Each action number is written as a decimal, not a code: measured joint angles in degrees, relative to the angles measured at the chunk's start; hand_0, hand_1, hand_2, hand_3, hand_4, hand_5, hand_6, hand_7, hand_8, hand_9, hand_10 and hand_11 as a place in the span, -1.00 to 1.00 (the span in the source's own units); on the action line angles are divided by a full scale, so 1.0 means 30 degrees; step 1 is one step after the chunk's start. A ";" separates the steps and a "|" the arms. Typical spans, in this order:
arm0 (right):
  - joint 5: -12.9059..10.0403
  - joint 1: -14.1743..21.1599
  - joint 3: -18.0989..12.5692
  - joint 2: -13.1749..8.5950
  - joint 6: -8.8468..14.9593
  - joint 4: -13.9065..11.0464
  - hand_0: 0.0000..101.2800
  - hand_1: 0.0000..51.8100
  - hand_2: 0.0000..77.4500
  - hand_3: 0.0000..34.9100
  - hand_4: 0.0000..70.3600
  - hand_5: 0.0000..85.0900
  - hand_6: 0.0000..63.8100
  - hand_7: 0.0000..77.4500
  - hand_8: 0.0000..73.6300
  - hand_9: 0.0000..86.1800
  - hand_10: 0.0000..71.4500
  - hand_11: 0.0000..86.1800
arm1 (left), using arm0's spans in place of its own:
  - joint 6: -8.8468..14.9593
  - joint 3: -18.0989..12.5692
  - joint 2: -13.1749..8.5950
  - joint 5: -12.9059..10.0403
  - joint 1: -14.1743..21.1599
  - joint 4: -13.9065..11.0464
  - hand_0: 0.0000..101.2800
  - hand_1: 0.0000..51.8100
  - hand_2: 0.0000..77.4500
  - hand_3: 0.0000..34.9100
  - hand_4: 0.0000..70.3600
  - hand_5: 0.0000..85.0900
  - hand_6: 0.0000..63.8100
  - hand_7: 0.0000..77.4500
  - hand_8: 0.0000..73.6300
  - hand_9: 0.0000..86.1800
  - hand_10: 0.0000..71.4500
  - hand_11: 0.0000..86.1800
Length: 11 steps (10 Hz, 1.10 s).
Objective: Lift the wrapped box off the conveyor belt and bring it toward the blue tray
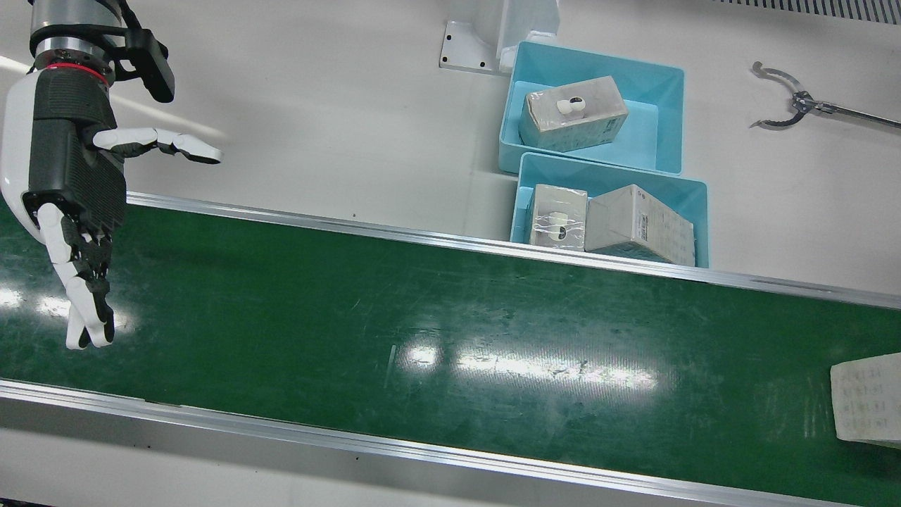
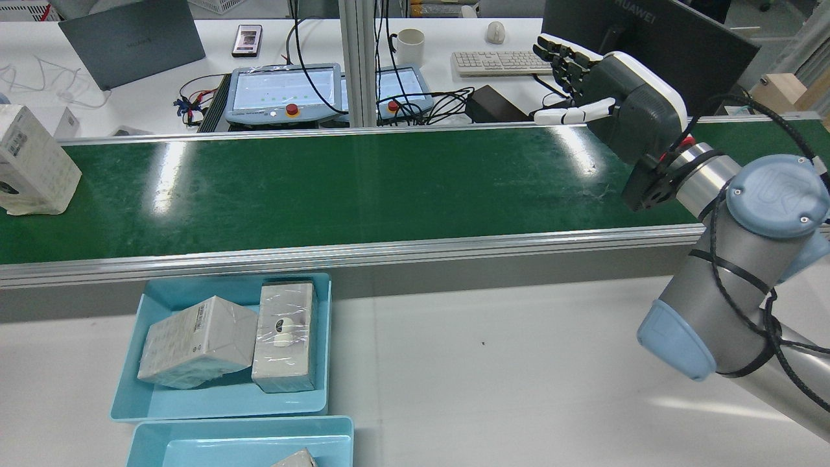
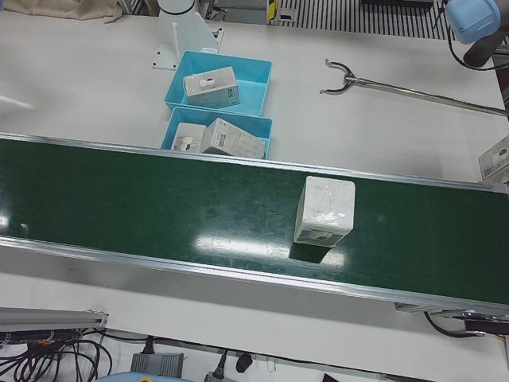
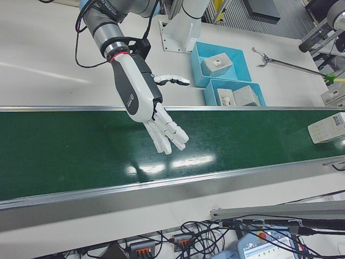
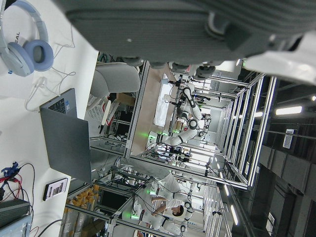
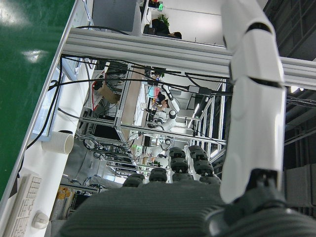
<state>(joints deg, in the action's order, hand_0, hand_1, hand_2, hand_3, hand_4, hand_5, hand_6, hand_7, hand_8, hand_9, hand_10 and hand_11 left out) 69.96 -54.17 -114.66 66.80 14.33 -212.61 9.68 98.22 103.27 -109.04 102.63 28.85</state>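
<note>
My right-hand fingers (image 1: 83, 296) are spread straight and released, holding nothing, thumb stuck out sideways over the belt's edge. My right hand (image 4: 141, 94) hangs palm-open above the conveyor belt (image 1: 450, 338), wrist tilted down from the arm behind it.

The wrapped box (image 3: 324, 210) stands upright on the belt, whitish with small print and a dark mark, film shiny and wrinkled; in the front view it sits at 3 o'clock, well apart from my hand and cut by the frame.

2 blue trays (image 1: 654, 88) on the bench (image 1: 338, 91) hold 3 similar boxes.

My left hand (image 5: 197, 29) shows only as a blurred underside; it is open.
</note>
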 joint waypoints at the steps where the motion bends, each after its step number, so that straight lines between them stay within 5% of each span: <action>1: -0.0001 0.0005 0.0007 -0.0001 0.0000 0.0000 -0.06 -0.33 -0.55 -1.00 -0.80 -0.82 -1.00 -0.90 -0.94 -0.95 -0.98 -0.95 | -0.0001 0.0000 0.0000 0.0000 0.0000 0.0000 -1.00 -1.00 -0.99 -1.00 -1.00 -0.97 -1.00 -1.00 -1.00 -1.00 -1.00 -1.00; 11: 0.0000 0.0152 0.0414 -0.0114 0.0001 0.0000 -0.07 -0.41 -0.52 -1.00 -0.78 -0.77 -0.98 -0.85 -0.94 -0.95 -0.98 -0.95 | 0.0000 0.0001 0.0000 0.0000 0.0000 0.0000 -1.00 -1.00 -0.99 -1.00 -1.00 -0.97 -1.00 -1.00 -1.00 -1.00 -1.00 -1.00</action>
<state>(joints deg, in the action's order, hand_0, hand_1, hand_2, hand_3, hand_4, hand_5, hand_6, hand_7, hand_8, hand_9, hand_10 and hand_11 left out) 69.96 -53.71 -113.42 66.46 14.33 -212.61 9.68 98.22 103.27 -109.04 102.63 28.85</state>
